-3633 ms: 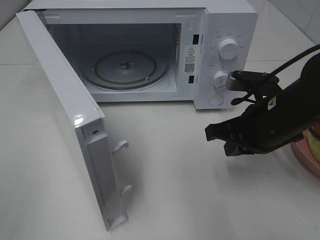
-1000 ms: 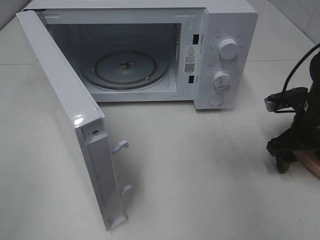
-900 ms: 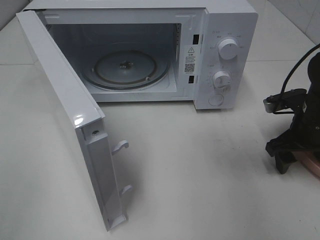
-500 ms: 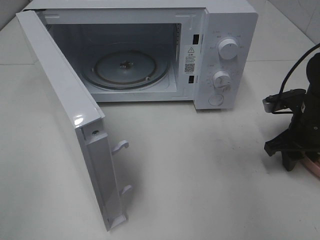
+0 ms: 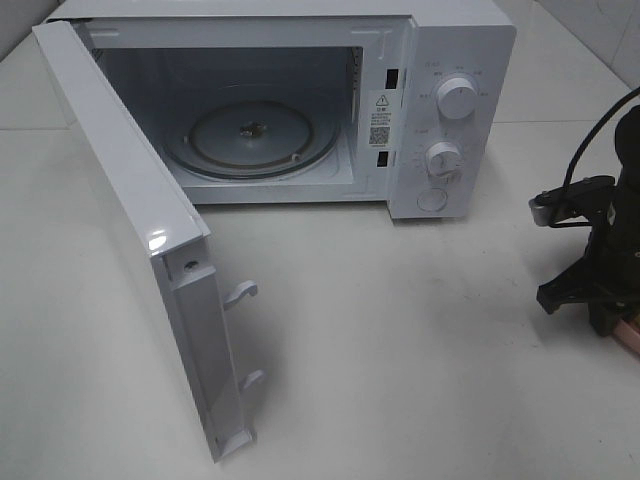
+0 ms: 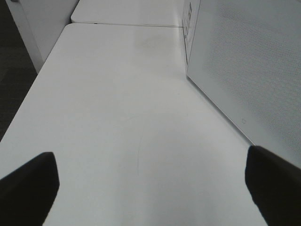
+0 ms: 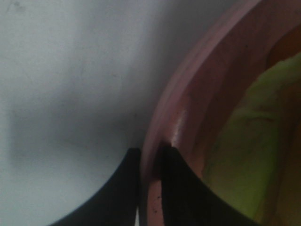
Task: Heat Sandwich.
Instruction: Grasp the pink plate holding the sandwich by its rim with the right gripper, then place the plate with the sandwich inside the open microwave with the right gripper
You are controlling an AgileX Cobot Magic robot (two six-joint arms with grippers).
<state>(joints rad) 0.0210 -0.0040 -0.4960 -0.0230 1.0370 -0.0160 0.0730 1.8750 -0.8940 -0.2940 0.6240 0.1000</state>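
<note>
- A white microwave oven [image 5: 450, 40] stands at the back of a white tabletop [image 5: 400, 350].
- Its white door [image 5: 130, 200] hangs wide open, swung out to the left of the high view.
- Inside the oven sits a round glass turntable [image 5: 250, 135] with nothing on it.
- Two white round dials [image 5: 457, 98] sit one above the other on the panel at the oven's right.
- The black right pincer [image 5: 590, 300] points down at the far right edge of the high view, well apart from the oven.
- In the right wrist view, the right pincer [image 7: 149, 165] is nearly closed on the rim of a round pink plate [image 7: 207, 70], one finger outside the rim and one inside.
- The sandwich [image 7: 240, 141] lies on that plate just beside the inner finger. It appears only as a blurred yellowish-green shape.
- In the high view the sandwich is hidden, and only a sliver of the plate [image 5: 630, 335] shows beneath the arm.
- The black left pincer [image 6: 150, 183] is spread wide over bare tabletop and holds nothing.
- Its fingertips [image 6: 28, 183] sit at the two lower corners of the left wrist view, with the perforated face of the door [image 6: 244, 61] nearby.
</note>
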